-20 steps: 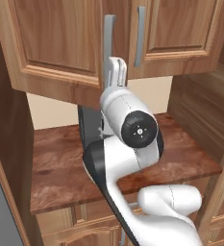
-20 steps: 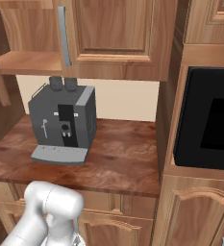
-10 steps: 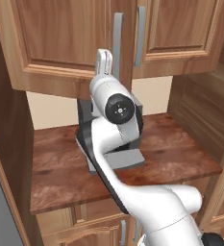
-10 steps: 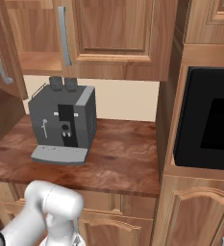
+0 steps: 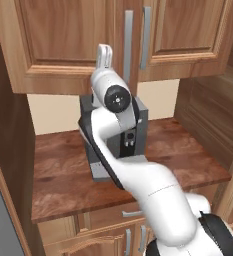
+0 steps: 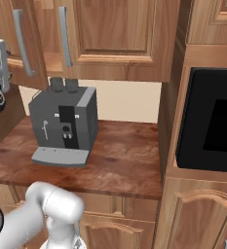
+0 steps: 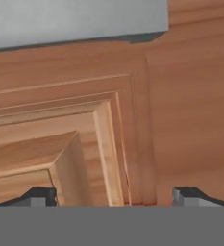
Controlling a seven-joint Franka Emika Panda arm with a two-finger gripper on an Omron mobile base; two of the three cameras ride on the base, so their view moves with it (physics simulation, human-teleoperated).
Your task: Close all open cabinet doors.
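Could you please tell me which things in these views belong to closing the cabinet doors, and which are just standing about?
Belongs to the job:
- left cabinet door, which the right base view shows ajar
- right cabinet door
- end effector, open, right at the door panel

Just standing about:
- coffee machine
- counter
- black oven

Coffee machine (image 6: 65, 124) blocks counter (image 6: 120, 160) left; right free

The coffee machine (image 6: 64, 124) is sitting on the counter (image 6: 120, 160) beneath the cabinet doors (image 6: 120, 34), with the oven (image 6: 210, 121) standing to its right.
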